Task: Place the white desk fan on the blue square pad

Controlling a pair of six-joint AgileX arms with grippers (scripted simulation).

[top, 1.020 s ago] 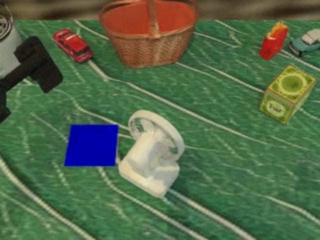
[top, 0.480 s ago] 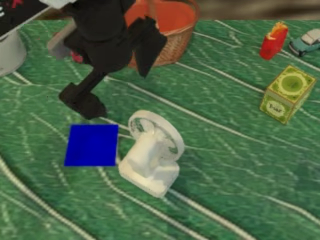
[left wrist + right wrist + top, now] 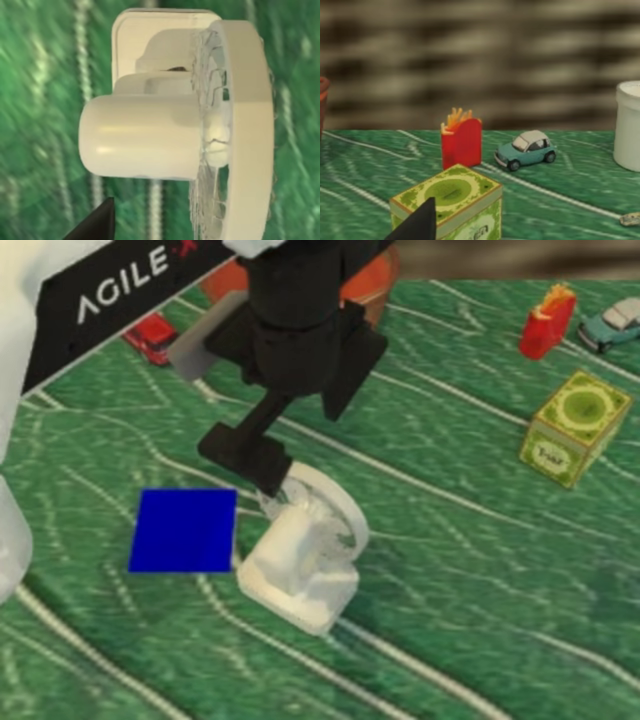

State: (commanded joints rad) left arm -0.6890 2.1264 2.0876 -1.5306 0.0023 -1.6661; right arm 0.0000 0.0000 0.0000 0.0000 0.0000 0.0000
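Note:
The white desk fan (image 3: 300, 570) stands on the green cloth, its round grille head (image 3: 330, 508) facing the far right. Its base lies just to the right of the blue square pad (image 3: 183, 530), off the pad. My left gripper (image 3: 298, 435) hangs open right above the fan's head, one dark finger (image 3: 245, 455) reaching the head's left rim. The left wrist view is filled by the fan (image 3: 150, 135), with one fingertip (image 3: 100, 225) beside the motor housing. My right arm is out of the top view; its fingertip (image 3: 420, 222) shows over a green box.
A wicker basket (image 3: 372, 285) stands at the back, mostly behind my left arm. A red toy car (image 3: 150, 335) is back left. A red fries box (image 3: 547, 322), a teal car (image 3: 612, 322) and a green box (image 3: 575, 428) sit at the right. A white container (image 3: 627, 125) stands beyond.
My left arm has swung in from the back left and come down over the fan's head, gripper still open. Fan and pad have not moved.

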